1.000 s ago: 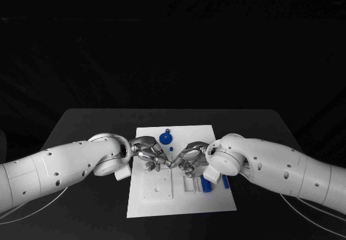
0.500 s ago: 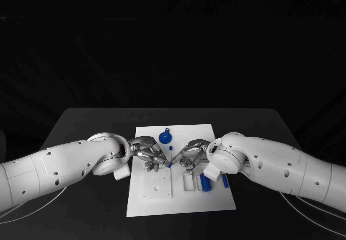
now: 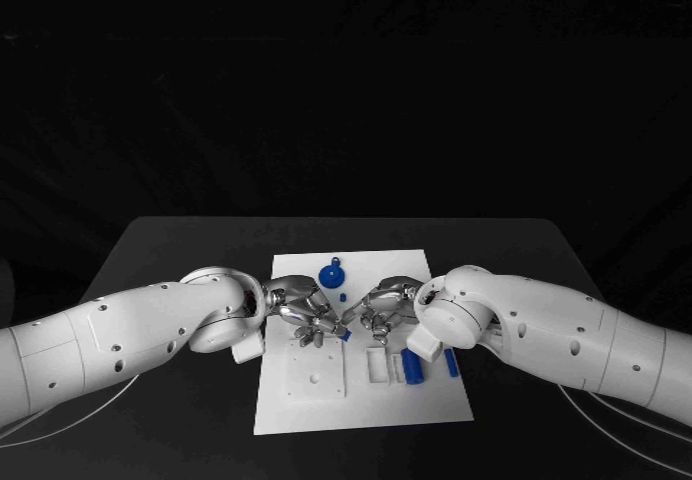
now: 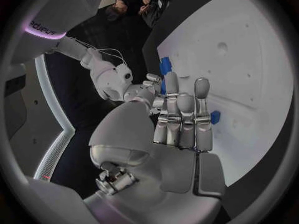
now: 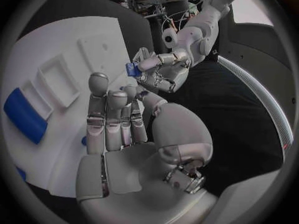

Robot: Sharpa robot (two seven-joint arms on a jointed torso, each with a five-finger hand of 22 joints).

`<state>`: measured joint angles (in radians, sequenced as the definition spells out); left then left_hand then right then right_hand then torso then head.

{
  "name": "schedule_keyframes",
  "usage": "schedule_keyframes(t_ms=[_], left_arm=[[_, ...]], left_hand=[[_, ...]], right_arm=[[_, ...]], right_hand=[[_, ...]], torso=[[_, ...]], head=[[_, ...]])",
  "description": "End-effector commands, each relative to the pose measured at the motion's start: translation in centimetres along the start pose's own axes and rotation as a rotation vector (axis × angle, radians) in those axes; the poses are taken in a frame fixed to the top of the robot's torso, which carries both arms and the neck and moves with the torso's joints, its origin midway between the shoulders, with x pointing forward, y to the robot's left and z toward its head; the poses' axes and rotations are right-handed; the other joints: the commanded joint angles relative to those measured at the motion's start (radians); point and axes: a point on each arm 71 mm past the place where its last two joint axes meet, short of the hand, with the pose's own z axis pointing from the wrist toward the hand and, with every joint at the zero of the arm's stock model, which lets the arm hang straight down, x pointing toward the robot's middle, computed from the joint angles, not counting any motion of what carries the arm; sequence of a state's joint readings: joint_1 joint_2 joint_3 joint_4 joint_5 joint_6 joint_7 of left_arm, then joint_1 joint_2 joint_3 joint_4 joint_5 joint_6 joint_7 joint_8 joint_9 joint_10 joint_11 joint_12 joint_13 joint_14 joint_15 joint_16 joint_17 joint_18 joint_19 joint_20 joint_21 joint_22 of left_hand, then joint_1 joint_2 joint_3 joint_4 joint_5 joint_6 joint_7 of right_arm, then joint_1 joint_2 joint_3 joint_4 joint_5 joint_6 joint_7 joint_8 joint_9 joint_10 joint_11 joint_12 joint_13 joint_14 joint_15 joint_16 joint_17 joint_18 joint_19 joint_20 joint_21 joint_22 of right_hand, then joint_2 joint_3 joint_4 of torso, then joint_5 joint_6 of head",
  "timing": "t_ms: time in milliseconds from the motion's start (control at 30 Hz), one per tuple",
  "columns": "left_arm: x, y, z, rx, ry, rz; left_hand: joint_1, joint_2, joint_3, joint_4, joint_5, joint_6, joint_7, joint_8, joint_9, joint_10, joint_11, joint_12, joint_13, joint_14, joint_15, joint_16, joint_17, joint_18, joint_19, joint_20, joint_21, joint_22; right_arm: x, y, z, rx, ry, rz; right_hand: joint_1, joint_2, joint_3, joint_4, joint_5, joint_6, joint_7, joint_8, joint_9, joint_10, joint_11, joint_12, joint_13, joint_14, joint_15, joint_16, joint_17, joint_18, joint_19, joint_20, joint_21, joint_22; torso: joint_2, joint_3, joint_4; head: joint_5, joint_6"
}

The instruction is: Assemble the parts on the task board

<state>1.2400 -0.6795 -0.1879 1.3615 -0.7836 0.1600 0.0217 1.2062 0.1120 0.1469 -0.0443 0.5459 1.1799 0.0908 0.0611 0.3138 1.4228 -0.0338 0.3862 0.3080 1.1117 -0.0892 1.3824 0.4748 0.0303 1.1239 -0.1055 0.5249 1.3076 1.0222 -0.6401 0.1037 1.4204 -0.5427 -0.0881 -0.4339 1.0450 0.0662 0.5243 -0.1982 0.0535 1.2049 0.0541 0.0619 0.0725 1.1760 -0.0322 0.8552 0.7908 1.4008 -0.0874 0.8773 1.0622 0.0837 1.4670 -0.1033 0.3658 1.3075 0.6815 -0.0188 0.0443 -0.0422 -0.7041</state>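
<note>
— Left hand (image 3: 303, 314): how is it seen?

— It is seen low over the middle of the task board (image 3: 310, 400), its fingers drawn together at the tips. A small blue part (image 5: 131, 68) is pinched at those fingertips, as is shown plainly from the right wrist. In the head view the same part is made out as a blue speck at about four o'clock of the hand.

— And the right hand (image 3: 382, 314)?

— It is placed just beside the left one, at its three o'clock, with the fingertips of the two hands nearly met over the board. Its fingers (image 5: 107, 115) are bent, drawn in toward the thumb, and nothing is seen to be held in them.

— What is found further out?

— At twelve o'clock of the two hands, a teardrop-shaped blue part (image 3: 333, 273) is laid on the board's far half. At about five o'clock of the right hand, a blue bar (image 3: 414, 370) is laid near the board's right edge, close under the right wrist. Whether it is seated in a recess cannot be told from the head view.

— And the board itself?

— It is laid lengthwise, from six to twelve o'clock, at the middle of the black table (image 3: 173, 250).
</note>
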Motion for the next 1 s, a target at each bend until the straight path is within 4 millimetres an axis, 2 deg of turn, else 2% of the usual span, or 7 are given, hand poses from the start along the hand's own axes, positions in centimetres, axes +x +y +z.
schedule_keyframes(t_ms=[33, 167, 433, 767, 833, 867, 1000], left_arm=[[-0.3, 0.2, -0.1, -0.027, -0.050, -0.027], [-0.6, 0.6, -0.4, -0.063, -0.091, -0.035], [-1.6, 1.8, -1.6, -0.149, -0.201, -0.047], [-3.6, 2.9, -4.1, -0.237, -0.374, -0.052], [-4.1, 3.2, -4.9, -0.254, -0.428, -0.086], [-4.3, 3.3, -5.2, -0.262, -0.450, -0.097], [-4.5, 3.9, -6.0, -0.296, -0.510, -0.120]], left_hand=[[-0.001, 0.005, -0.001, -0.008, 0.005, 0.135, -0.088, 0.007, 0.127, 0.008, -0.009, 0.002, 0.001, 0.011, -0.001, 0.008, 0.003, -0.011, 0.003, -0.005, 0.009, 0.017], [-0.002, 0.003, 0.001, -0.014, 0.018, 0.141, -0.090, 0.007, 0.136, 0.018, -0.013, 0.002, 0.001, 0.020, -0.003, 0.009, 0.003, -0.011, 0.009, -0.007, 0.015, 0.018], [-0.027, -0.021, 0.020, -0.037, 0.103, 0.162, -0.098, 0.006, 0.151, 0.049, -0.023, -0.007, -0.005, 0.052, -0.012, 0.005, 0.005, -0.010, 0.027, -0.016, 0.031, 0.017], [-0.054, -0.046, 0.019, -0.060, 0.139, 0.210, -0.114, 0.005, 0.145, 0.091, -0.042, 0.016, 0.007, 0.125, -0.030, -0.011, 0.039, -0.013, 0.063, -0.033, 0.056, 0.016], [-0.056, -0.064, 0.025, -0.066, 0.195, 0.223, -0.119, 0.004, 0.128, 0.091, -0.052, 0.049, 0.011, 0.177, -0.040, -0.016, 0.099, -0.012, 0.086, -0.043, 0.069, 0.015], [-0.057, -0.068, 0.030, -0.066, 0.201, 0.227, -0.119, 0.004, 0.117, 0.091, -0.054, 0.056, 0.008, 0.187, -0.042, -0.024, 0.110, -0.013, 0.091, -0.045, 0.070, 0.015], [-0.058, -0.074, 0.036, -0.065, 0.199, 0.233, -0.119, 0.003, 0.089, 0.092, -0.055, 0.074, -0.003, 0.201, -0.044, -0.046, 0.154, -0.015, 0.101, -0.048, 0.063, 0.016]], right_arm=[[-0.7, -0.1, -0.1, -0.020, -0.040, 0.022], [-1.6, -0.5, -0.4, -0.026, -0.080, 0.031], [-4.1, -0.8, -1.4, -0.093, -0.161, 0.044], [-7.4, -0.4, -3.4, -0.225, -0.253, 0.031], [-8.4, -0.5, -3.8, -0.250, -0.280, 0.021], [-8.8, -0.5, -4.0, -0.258, -0.292, 0.018], [-10.3, -0.7, -4.6, -0.282, -0.342, 0.014]], right_hand=[[-0.010, -0.012, -0.025, 0.007, -0.003, 0.007, -0.002, 0.002, -0.001, 0.008, -0.001, -0.003, 0.002, 0.009, -0.001, 0.003, 0.000, -0.010, 0.029, -0.007, 0.000, 0.039], [-0.006, -0.014, -0.062, 0.014, -0.002, 0.008, -0.003, 0.002, -0.001, 0.008, -0.001, -0.005, 0.006, 0.011, -0.002, 0.001, -0.001, -0.009, 0.031, -0.007, -0.005, 0.037], [0.001, -0.013, -0.102, 0.022, -0.002, 0.008, -0.005, 0.002, -0.002, 0.012, -0.002, -0.008, 0.011, 0.012, -0.003, -0.004, -0.004, -0.007, 0.034, -0.008, -0.008, 0.036], [0.010, -0.013, -0.106, 0.016, 0.001, 0.009, -0.005, 0.002, -0.001, 0.012, -0.002, -0.009, 0.013, 0.014, -0.003, -0.001, -0.002, -0.003, 0.034, -0.007, -0.010, 0.036], [0.017, -0.016, -0.105, 0.009, 0.018, 0.008, -0.004, 0.002, -0.001, 0.011, -0.002, -0.010, 0.013, 0.013, -0.002, -0.003, -0.003, -0.002, 0.033, -0.006, -0.011, 0.036], [0.020, -0.022, -0.107, 0.006, 0.071, 0.008, -0.002, 0.002, -0.001, 0.010, -0.001, -0.011, 0.013, 0.011, -0.001, -0.008, -0.007, -0.003, 0.031, -0.005, -0.021, 0.035], [0.026, -0.021, -0.122, 0.009, 0.078, 0.008, -0.003, 0.002, -0.001, 0.010, -0.001, -0.012, 0.014, 0.011, -0.001, -0.007, -0.007, -0.002, 0.030, -0.004, -0.021, 0.035]], torso=[[0.000, 0.0001, -0.0009], [0.000, 0.0010, 0.0002], [-0.001, 0.0023, -0.0010], [-0.003, 0.0049, -0.0015], [-0.004, 0.0084, -0.0024], [-0.005, 0.0101, -0.0023], [-0.008, 0.0150, -0.0025]], head=[[0.003, -0.001], [0.005, 0.002], [0.014, 0.007], [0.027, 0.016], [0.029, 0.018], [0.029, 0.016], [0.030, 0.017]])
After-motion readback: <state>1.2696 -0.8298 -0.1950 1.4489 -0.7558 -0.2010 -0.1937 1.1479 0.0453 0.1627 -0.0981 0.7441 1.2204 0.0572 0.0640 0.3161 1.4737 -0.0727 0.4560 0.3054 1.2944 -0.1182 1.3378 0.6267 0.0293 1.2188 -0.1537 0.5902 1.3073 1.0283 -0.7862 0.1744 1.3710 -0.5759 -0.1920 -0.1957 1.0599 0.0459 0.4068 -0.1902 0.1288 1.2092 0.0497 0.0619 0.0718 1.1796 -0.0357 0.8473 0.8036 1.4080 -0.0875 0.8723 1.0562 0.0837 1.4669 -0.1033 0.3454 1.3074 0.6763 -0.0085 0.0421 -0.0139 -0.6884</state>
